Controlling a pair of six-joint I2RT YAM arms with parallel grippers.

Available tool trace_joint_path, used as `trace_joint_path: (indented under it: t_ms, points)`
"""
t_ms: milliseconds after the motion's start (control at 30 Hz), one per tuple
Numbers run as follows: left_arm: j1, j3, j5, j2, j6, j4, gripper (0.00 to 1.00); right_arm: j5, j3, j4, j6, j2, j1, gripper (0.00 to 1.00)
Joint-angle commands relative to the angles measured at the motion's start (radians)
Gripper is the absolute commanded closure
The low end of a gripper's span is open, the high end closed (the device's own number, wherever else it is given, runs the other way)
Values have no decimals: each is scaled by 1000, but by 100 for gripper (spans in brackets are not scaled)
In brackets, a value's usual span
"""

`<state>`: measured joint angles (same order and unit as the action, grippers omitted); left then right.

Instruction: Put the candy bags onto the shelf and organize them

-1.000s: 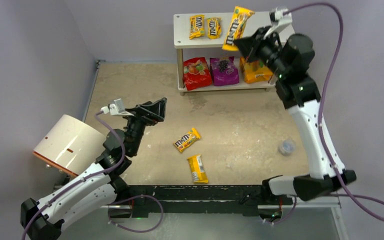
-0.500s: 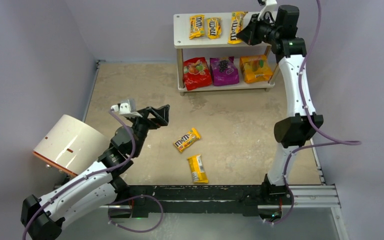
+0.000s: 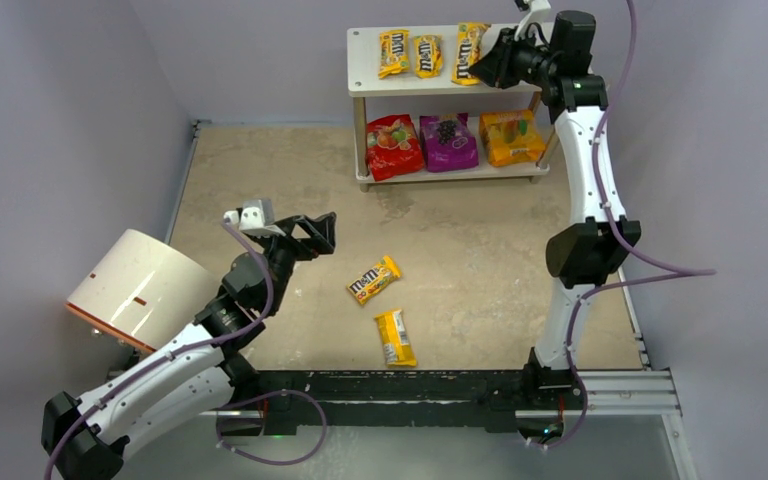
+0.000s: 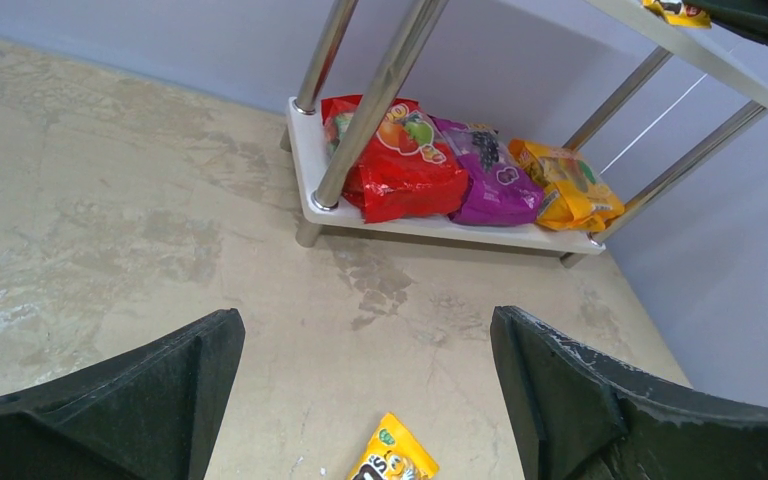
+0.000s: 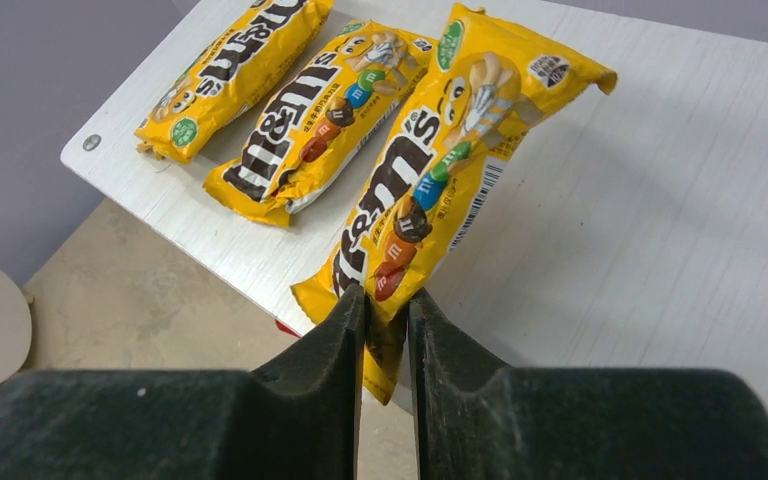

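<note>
The white two-tier shelf stands at the back. Two yellow M&M's packets lie on its top tier. My right gripper is opening on a third yellow packet, letting go of its near end over the top tier beside the other two. The red, purple and orange pouches stand on the lower tier. Two yellow packets lie on the table. My left gripper is open and empty, above the table left of them; one packet's tip shows between its fingers.
A white cylinder with an orange rim lies at the left, beside my left arm. Purple walls close in the back and both sides. The shelf's metal legs stand ahead in the left wrist view.
My right arm came down, carrying the yellow packet from above the shelf onto its top tier beside the other two. My left gripper shifted slightly.
</note>
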<state>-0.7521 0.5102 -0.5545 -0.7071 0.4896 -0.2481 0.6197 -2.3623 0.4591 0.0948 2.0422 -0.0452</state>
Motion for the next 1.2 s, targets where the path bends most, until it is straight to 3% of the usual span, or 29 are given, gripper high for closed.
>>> trace_joint_path:
  t_ms: [0,233,333,967,1067,1167]
  points:
    - [5,31,2,-6,-34,-5,0,8,-49,-31,5,5,10,75]
    - [5,32,5,-10,-30,3,0,-18,-52,-31,-7,11,24,64]
    - [5,32,3,-9,-28,5,0,-21,-51,-37,-1,13,26,68]
    - [5,38,15,5,2,57,0,7,-51,-90,-4,21,37,62]
    - [5,40,28,-1,-1,68,0,-25,-79,-85,-1,0,41,51]
    - [5,49,75,-41,-32,70,0,-102,-98,-71,-5,-68,42,28]
